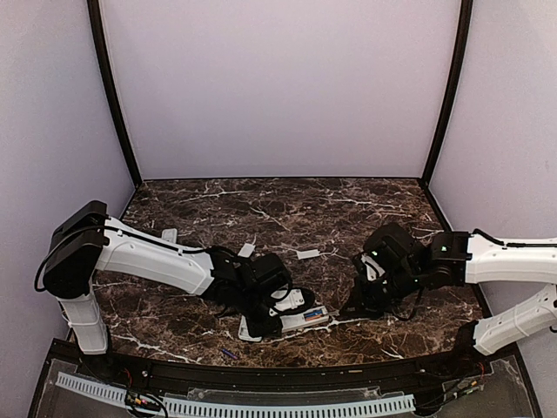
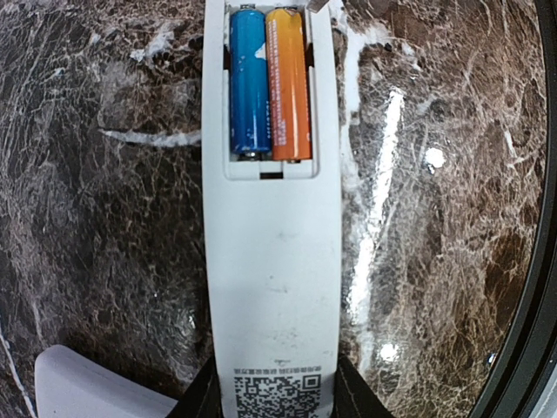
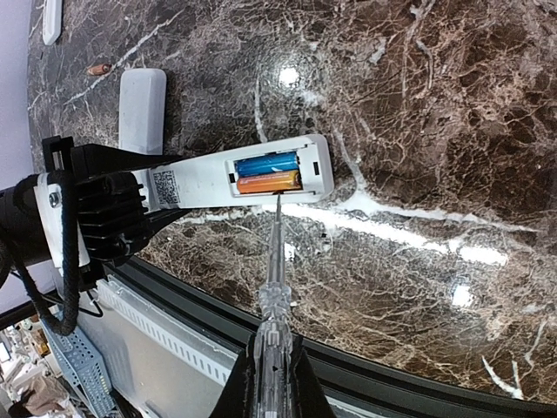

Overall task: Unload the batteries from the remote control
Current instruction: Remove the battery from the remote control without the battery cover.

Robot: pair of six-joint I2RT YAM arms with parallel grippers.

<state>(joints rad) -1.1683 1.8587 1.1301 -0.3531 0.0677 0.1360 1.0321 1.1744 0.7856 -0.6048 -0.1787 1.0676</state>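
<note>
Batteries [image 2: 270, 87]: blue, orange, seated in remote control [image 2: 274, 279] | left gripper [image 2: 274, 394]: clamped on remote control | right gripper [image 3: 271, 374]: pinching screwdriver [image 3: 275, 261], tip at batteries' 6 o'clock

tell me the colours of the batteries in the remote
One blue battery, one orange battery; clearest in the left wrist view.

The bench [image 1: 348, 209] is dark brown marble veined in white, glossy enough to throw back the lamp glare. Three small flat white lids lie on it, well apart: the left cover [image 1: 169, 234], the middle cover [image 1: 247, 250] and the right cover [image 1: 307, 254]. A white remote [image 1: 247, 330] lies flat near the front edge, with a tiny dark cell [image 1: 228, 353] just in front of it (bluish, though hard to judge). An orange cell [image 3: 98, 69] sits in one end of that remote.
</note>
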